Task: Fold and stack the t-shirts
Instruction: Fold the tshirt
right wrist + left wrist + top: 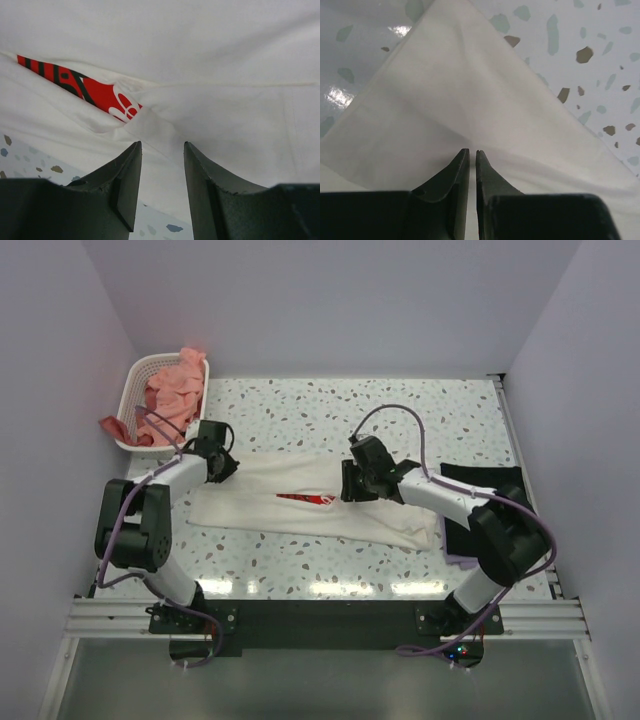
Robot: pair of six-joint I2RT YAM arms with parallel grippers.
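On the table (400,410), a white tee (260,505) lies stretched across the middle, folded lengthwise. Only a thin red sliver of its logo (307,499) shows through a gap in the folds. In the right wrist view the logo (100,95) is mostly tucked under cloth, and its lettering cannot be read.

The left pincer (222,466) sits at the tee's left end. Seen up close, the left pincer (472,151) is almost clenched, with only a thin slit between the tips, which rest at the white cloth (460,100). Whether any fabric is pinched in that slit cannot be told.

The right pincer (350,485) is over the tee's middle, just right of the logo. Its own camera shows the right pincer (162,145) released, the jaws apart above a raised wrinkle of the tee (225,75) and nothing clamped between them.

At the right edge lies a black tee (485,478), its near part covered by the right arm. A pale lilac tee (458,561) peeks out below it, mostly hidden.

At the far left a basket (140,370) holds pink tees (175,390) in a crumpled heap, so their number is unclear. One pink piece hangs over the left rim toward the side wall.
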